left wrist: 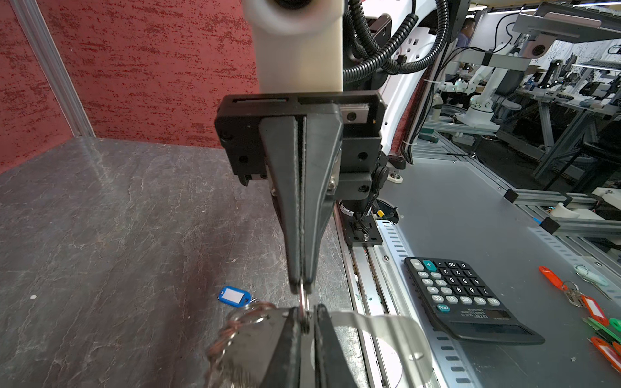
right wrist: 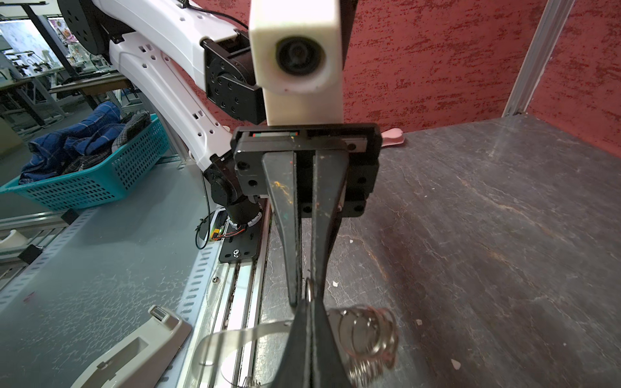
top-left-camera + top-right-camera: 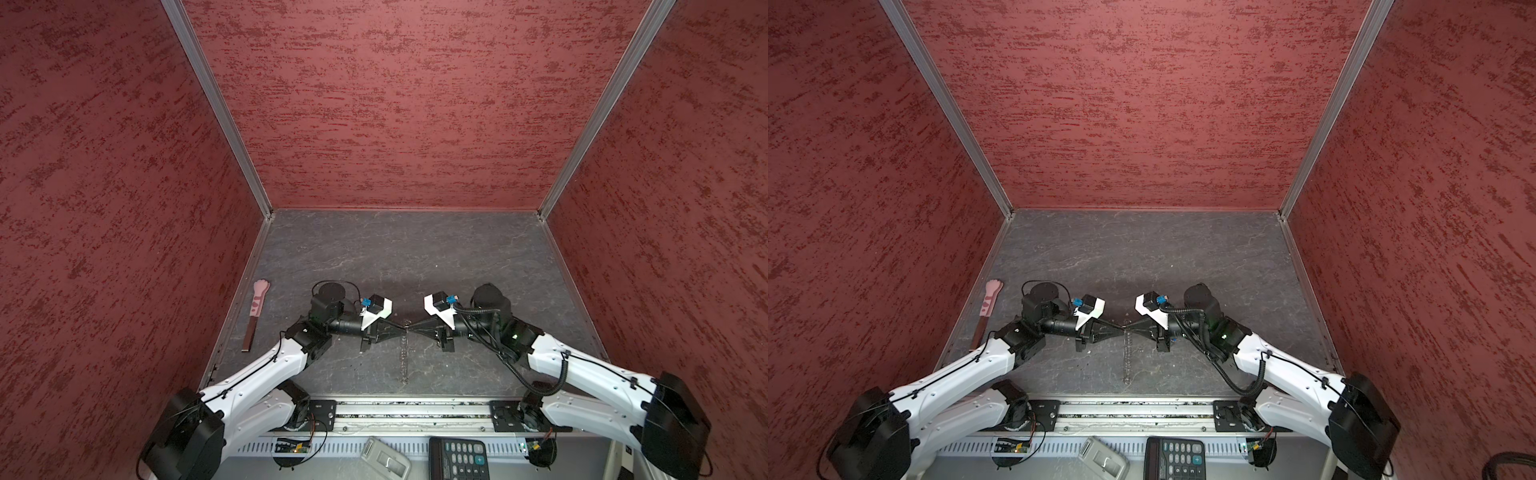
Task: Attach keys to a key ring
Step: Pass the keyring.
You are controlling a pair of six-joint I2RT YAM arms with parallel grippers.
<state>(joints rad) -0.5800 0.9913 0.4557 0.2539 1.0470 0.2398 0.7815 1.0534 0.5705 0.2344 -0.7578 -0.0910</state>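
Observation:
Both grippers meet tip to tip above the table's middle, the left gripper (image 3: 401, 328) and the right gripper (image 3: 412, 328). Between them is the key ring (image 1: 303, 299), a small silver ring. The right gripper (image 1: 302, 285) is shut on one side of it. The left gripper (image 1: 306, 315) has closed to a narrow gap around the other side. A bunch of silver rings and links (image 2: 368, 339) hangs from it as a chain (image 3: 404, 359), and a flat silver band (image 1: 379, 322) curls off beside it. The blue key tag (image 1: 234, 296) lies loose on the table below, touched by neither gripper.
A pink paw-tipped stick (image 3: 255, 316) lies by the left wall. Outside the front rail sit a black calculator (image 3: 459, 457), a grey device (image 3: 384, 459), several orange and green key tags (image 1: 591, 309) and a teal basket of cloth (image 2: 90, 171). Red walls enclose three sides.

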